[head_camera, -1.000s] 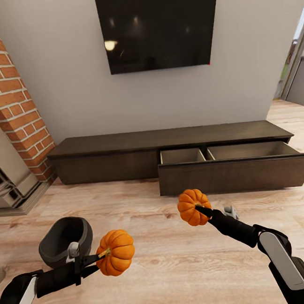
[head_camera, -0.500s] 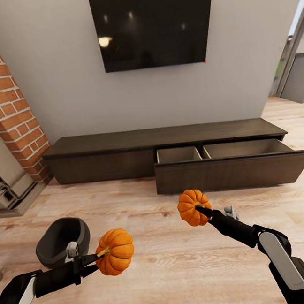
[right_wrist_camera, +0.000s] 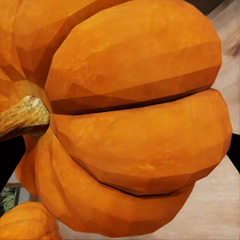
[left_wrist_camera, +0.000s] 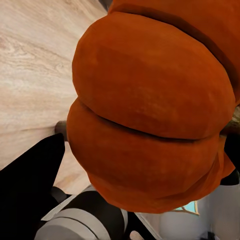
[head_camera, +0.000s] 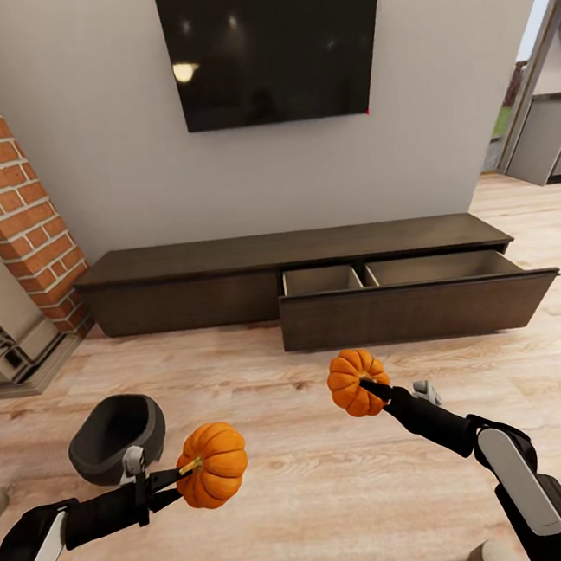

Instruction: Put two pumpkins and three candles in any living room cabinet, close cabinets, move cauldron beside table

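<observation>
Each arm carries one ribbed orange pumpkin by its body: the left gripper [head_camera: 183, 476] is clamped on the near-left pumpkin [head_camera: 213, 464], the right gripper [head_camera: 373, 386] on the other pumpkin [head_camera: 356, 382], both held clear of the wooden floor for transport. Ahead, the long dark brown cabinet [head_camera: 296, 266] has its right drawer [head_camera: 419, 307] pulled open, probably to receive them. The dark grey cauldron [head_camera: 117, 436] sits on the floor at near left.

Two ribbed orange pumpkins [head_camera: 214, 464] [head_camera: 355, 382] held aloft before the open-drawered cabinet [head_camera: 299, 287].

Head view high, facing cabinet [head_camera: 296, 266]; wrist views pressed against pumpkins [left_wrist_camera: 150, 115].
</observation>
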